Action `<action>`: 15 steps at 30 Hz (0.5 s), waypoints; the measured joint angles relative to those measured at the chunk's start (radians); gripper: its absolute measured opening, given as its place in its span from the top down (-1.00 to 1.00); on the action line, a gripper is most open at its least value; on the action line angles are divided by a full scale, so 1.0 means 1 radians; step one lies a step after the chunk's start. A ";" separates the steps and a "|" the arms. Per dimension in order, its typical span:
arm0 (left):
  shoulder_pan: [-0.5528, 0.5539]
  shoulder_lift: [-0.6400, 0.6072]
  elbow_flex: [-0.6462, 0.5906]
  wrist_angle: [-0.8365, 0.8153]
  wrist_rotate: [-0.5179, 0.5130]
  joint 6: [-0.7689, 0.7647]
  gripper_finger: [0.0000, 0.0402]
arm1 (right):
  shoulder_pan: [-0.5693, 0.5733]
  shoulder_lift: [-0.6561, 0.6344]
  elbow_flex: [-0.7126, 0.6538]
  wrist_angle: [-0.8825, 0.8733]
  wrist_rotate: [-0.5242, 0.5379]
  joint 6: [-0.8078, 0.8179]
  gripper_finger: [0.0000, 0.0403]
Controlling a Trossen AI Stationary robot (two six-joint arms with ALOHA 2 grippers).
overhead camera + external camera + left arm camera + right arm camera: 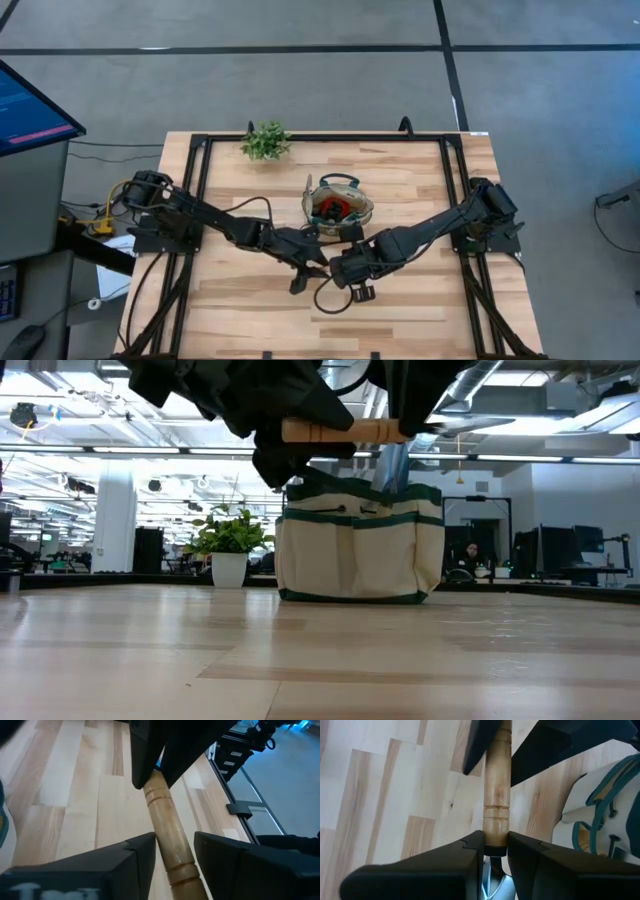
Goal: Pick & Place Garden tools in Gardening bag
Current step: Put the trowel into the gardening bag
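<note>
Above bare boards near the bag [338,205] — right gripper [465,851] [136,851] closed on one wooden-handled tool [345,430].

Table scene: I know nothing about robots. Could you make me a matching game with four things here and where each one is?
Things:
1. wooden-handled tool
2. gardening bag
3. potted plant
4. red-and-black tool

Places:
A. standing near the middle of the table
B. lying inside the bag
C. held up off the table
D. at the table's far edge

Pairs: 1-C, 2-A, 3-D, 4-B
</note>
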 joint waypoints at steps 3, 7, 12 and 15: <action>0.000 0.000 0.000 0.000 -0.002 -0.004 0.48 | 0.000 0.000 0.000 0.000 0.000 0.003 0.75; 0.000 0.000 -0.001 -0.005 -0.012 -0.009 0.59 | 0.000 0.000 0.000 0.000 0.002 0.010 0.75; 0.001 0.000 -0.001 -0.005 -0.018 -0.011 0.63 | 0.000 -0.001 0.000 0.001 0.006 0.010 0.75; 0.000 0.000 -0.001 -0.005 -0.023 -0.007 0.62 | -0.001 -0.001 0.000 0.002 0.008 0.008 0.74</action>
